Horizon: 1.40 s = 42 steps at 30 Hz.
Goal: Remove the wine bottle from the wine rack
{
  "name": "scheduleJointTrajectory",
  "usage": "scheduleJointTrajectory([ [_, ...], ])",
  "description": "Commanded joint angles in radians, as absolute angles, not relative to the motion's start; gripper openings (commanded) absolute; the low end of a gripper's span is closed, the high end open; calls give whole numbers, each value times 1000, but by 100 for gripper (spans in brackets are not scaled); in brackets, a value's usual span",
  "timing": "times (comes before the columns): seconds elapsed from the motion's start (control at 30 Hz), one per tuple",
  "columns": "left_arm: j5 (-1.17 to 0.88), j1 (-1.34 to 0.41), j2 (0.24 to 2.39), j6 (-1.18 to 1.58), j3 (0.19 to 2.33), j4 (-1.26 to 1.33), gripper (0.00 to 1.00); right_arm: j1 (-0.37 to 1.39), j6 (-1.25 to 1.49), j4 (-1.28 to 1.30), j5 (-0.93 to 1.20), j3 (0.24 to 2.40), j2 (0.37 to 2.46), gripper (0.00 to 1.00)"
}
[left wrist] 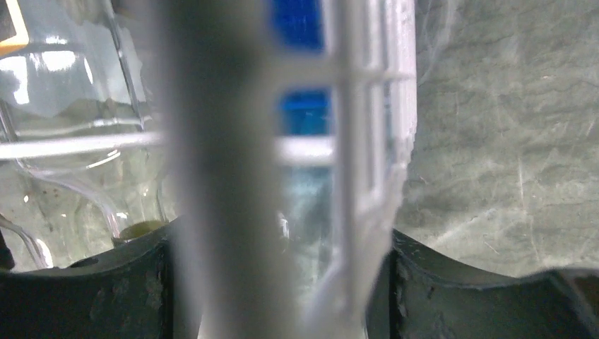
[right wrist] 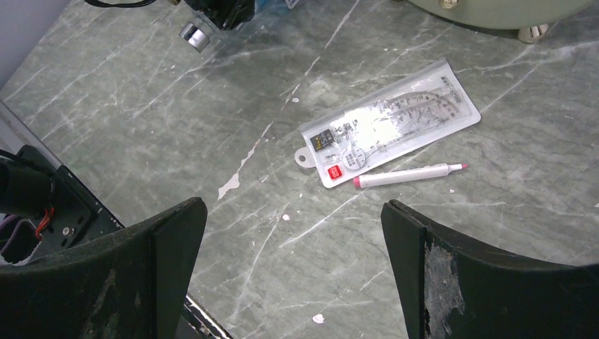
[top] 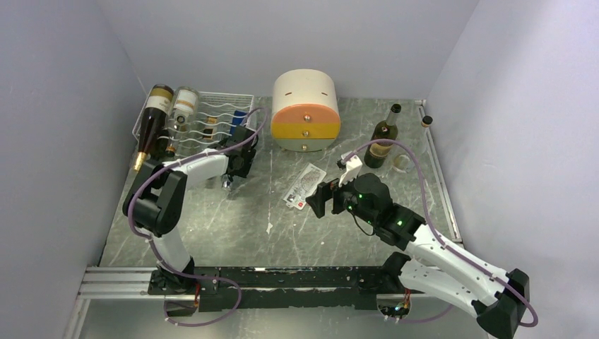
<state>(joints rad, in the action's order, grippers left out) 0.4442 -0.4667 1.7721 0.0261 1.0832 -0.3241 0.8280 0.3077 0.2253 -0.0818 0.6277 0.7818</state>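
The wine rack [top: 220, 107] sat in the table's [top: 212, 226] far left corner, with the dark wine bottle [top: 150, 121] lying at its left end beside a clear bottle [top: 184, 106]. The left gripper [top: 240, 135] straddled white wire at the rack's near right corner; whether its jaws were clamped there I could not tell. It should probably steady the frame without tipping it. The right gripper [right wrist: 291, 212], jaws wide apart, hovered near the table's middle, well apart from both bottles.

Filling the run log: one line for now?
left gripper: straddling wine rack wire | right gripper: open, empty, above table | wine bottle: on rack
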Motion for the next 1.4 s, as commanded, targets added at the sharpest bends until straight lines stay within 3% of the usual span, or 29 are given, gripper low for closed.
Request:
scheduleJointTrajectory([
  [0.0,460,-480,1721,71,1058,-348,65,830,319,187,-81,638,788,100],
  [0.4,366,-488,1495,219,974,-511,48,831,318,170,-83,638,810,100],
  [0.8,68,-488,1272,427,1026,-864,35,831,306,95,-32,609,864,100],
  [1.13,-83,-489,1102,517,969,-950,29,883,102,-257,215,507,917,100],
  [1.37,-144,-490,978,544,941,-1014,29,1027,-120,-455,217,570,1133,100],
])
